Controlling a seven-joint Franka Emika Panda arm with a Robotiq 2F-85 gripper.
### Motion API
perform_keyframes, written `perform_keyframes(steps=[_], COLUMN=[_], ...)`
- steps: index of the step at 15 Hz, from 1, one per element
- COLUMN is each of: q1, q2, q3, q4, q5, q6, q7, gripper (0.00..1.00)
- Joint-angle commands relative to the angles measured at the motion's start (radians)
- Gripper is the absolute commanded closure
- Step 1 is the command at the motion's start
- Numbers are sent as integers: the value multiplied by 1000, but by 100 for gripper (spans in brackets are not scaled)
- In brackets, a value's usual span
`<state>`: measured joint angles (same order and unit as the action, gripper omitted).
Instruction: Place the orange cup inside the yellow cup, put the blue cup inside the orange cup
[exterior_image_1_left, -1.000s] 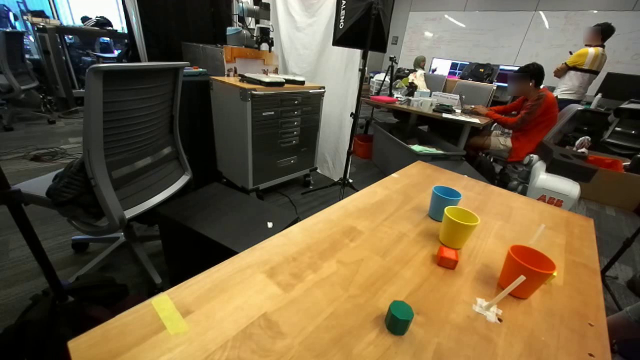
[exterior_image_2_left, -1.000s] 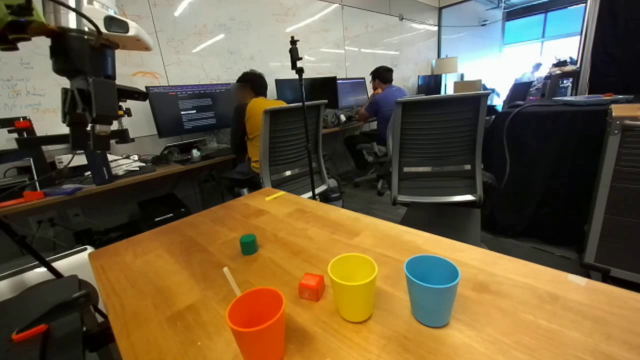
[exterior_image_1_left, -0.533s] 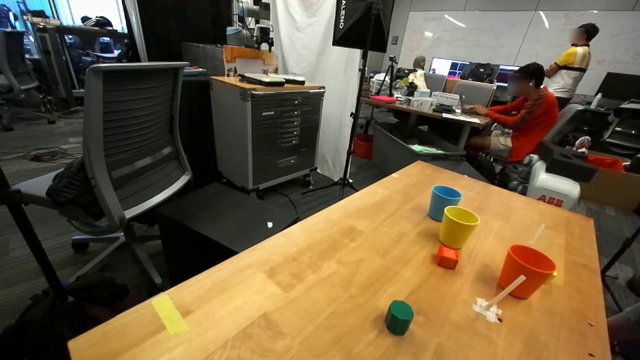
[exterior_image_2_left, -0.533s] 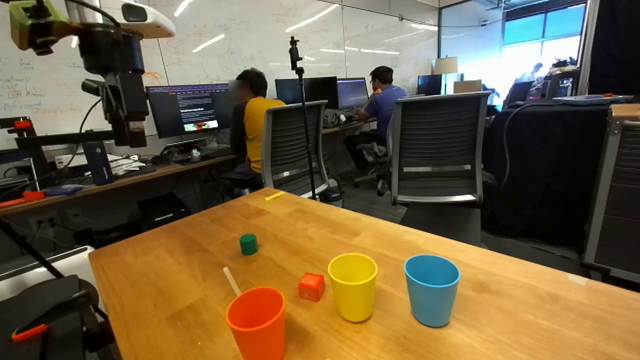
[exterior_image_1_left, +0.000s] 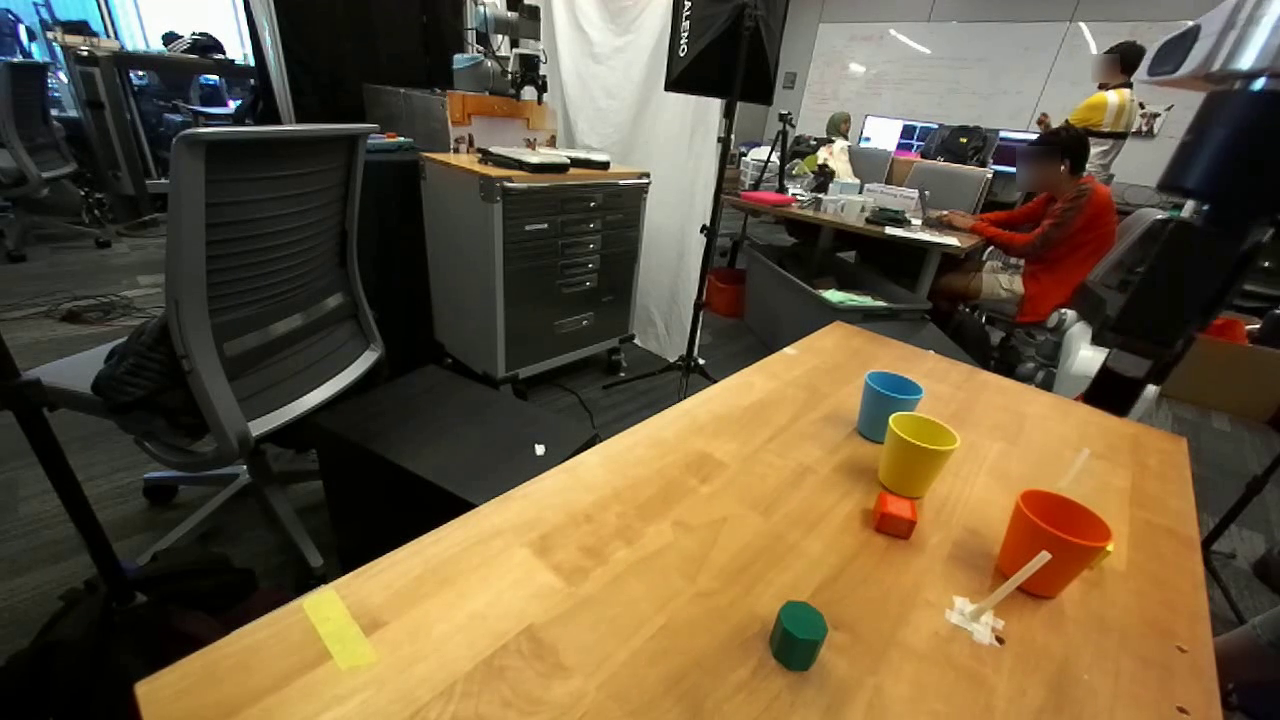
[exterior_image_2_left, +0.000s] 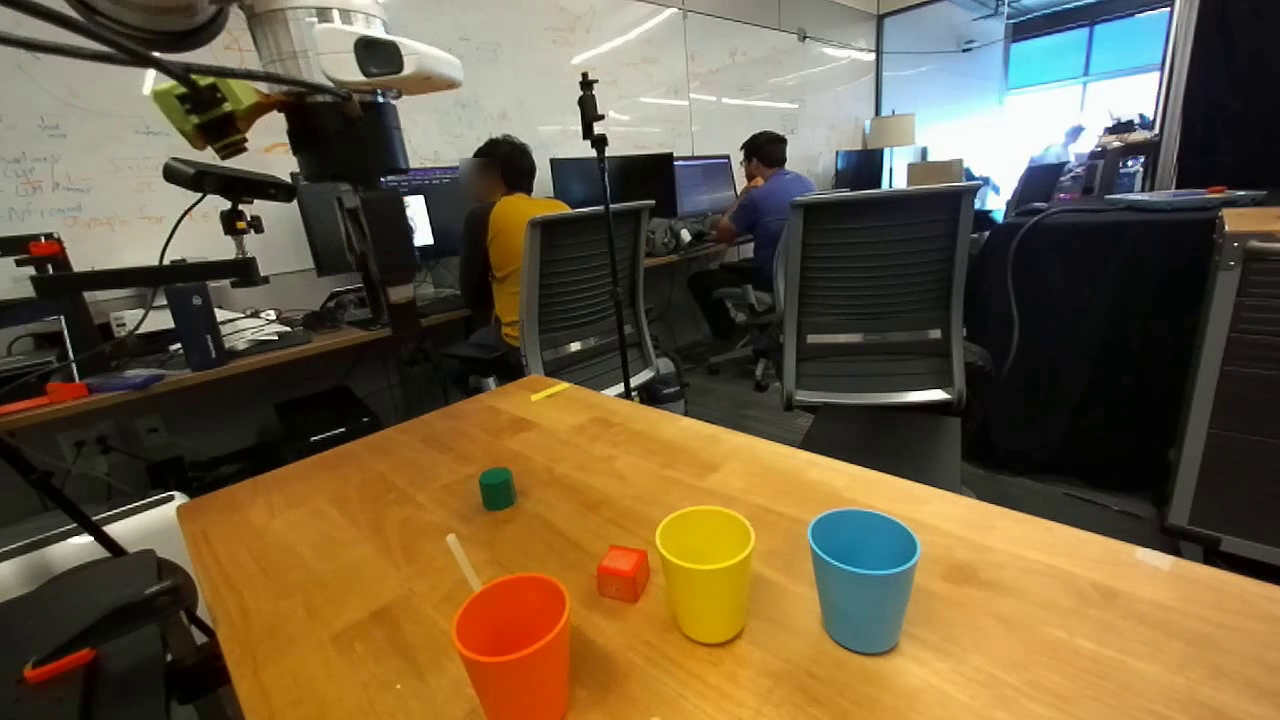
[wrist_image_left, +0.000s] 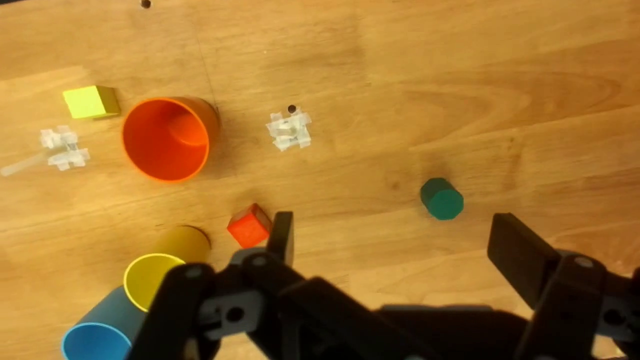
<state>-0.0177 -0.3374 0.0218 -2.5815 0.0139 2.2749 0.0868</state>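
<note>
Seeing, in an exterior view, orange cup (exterior_image_1_left: 1066, 548) at right, yellow cup (exterior_image_1_left: 917, 457) farther off, blue cup (exterior_image_1_left: 883, 408) farthest; in an exterior view, red block (exterior_image_2_left: 622, 574) just left of yellow cup; in wrist view, gripper (wrist_image_left: 393, 220) spread wide.

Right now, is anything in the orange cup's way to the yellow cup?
Nothing visible stands straight between the orange cup and yellow cup; the red block sits off to one side, nearer the yellow cup.
</note>
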Motion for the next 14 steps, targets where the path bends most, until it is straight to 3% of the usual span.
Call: perform_keyframes(steps=[1, 7, 14], q1=[-17, -52, -81], q2=[125, 251, 368], q3=[-12, -34, -91], q4=[66, 94, 117], q5=[9, -10, -8], q6=[56, 174, 205], q7=[53, 149, 170], gripper=[0, 0, 0])
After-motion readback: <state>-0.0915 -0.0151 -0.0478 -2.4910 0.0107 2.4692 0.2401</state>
